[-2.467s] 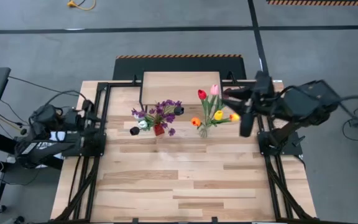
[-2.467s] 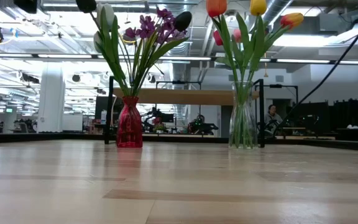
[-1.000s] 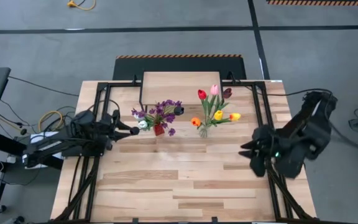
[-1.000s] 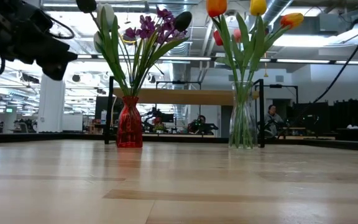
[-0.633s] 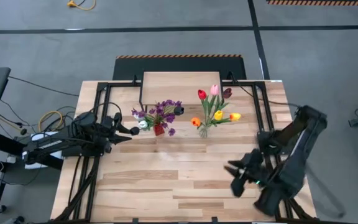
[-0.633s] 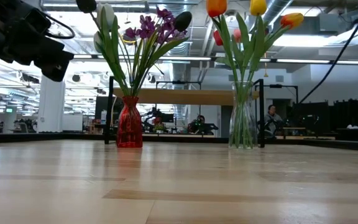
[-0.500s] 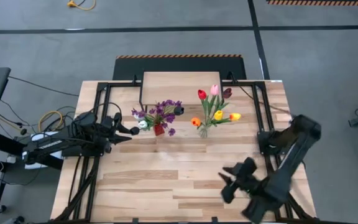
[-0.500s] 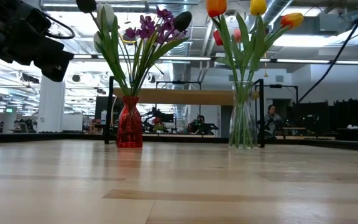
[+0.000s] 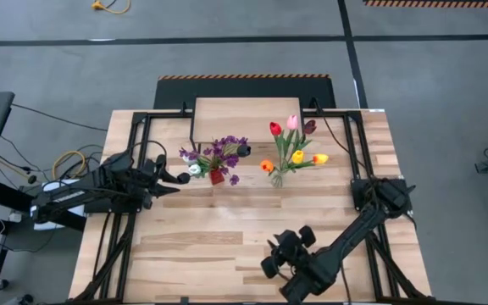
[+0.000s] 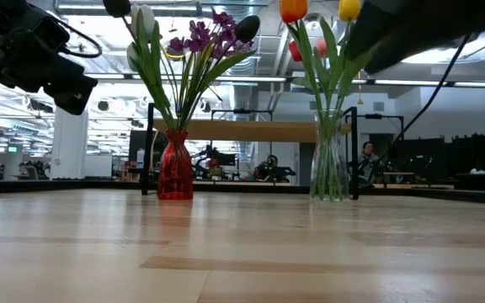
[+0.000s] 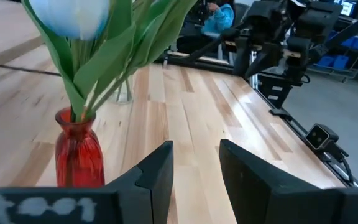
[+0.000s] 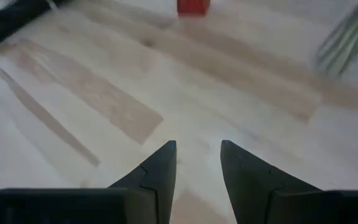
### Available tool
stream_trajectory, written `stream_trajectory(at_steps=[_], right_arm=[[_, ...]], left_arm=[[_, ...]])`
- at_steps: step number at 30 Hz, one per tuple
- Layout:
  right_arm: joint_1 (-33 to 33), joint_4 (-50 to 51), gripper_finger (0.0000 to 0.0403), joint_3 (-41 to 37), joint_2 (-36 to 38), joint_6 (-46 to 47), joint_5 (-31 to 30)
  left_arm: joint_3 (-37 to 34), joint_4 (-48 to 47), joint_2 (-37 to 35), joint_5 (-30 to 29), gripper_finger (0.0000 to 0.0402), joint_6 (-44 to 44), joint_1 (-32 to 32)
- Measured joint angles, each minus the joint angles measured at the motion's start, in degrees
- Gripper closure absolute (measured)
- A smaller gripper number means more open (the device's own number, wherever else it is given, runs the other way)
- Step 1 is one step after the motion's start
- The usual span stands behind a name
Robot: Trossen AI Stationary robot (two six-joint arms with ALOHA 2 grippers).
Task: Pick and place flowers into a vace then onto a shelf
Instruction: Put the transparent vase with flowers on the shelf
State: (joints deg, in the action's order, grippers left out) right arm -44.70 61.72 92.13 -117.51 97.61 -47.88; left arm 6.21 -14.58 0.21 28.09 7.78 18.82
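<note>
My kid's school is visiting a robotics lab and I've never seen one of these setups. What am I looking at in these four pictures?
It is a robot with two dark jointed arms at a light plank wooden table. One picture looks straight down, one looks level across the tabletop, and two come from cameras on the arms' wrists. On the table stand a small red glass vase with purple and dark flowers and a clear glass vase with orange, yellow and red tulips. Behind them is a low light-wood shelf on black legs. The left claw hovers open beside the red vase; the right claw is open over bare table. Neither holds anything.
</note>
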Motion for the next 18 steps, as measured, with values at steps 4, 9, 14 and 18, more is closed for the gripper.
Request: stream_trajectory(at_steps=[4,9,14,18], right_arm=[[0.67,-0.73,0.0285,0.3,0.04,-2.61,-3.67],[2.46,-0.97,0.0285,-0.54,0.04,-1.39,-4.17],[2.83,-0.83,0.0277,-3.29,0.04,2.75,-6.32],[3.02,-5.73,0.0264,-6.69,0.04,6.83,-6.18]], left_arm=[[-2.15,8.03,0.1,-0.44,0.0282,-0.32,-1.29],[-3.43,13.07,0.1,-0.66,0.0282,-1.18,-2.92],[-3.44,13.03,0.13,-0.34,0.0282,-0.16,-4.27],[-3.47,13.01,0.14,-0.32,0.0282,1.39,-5.01]])
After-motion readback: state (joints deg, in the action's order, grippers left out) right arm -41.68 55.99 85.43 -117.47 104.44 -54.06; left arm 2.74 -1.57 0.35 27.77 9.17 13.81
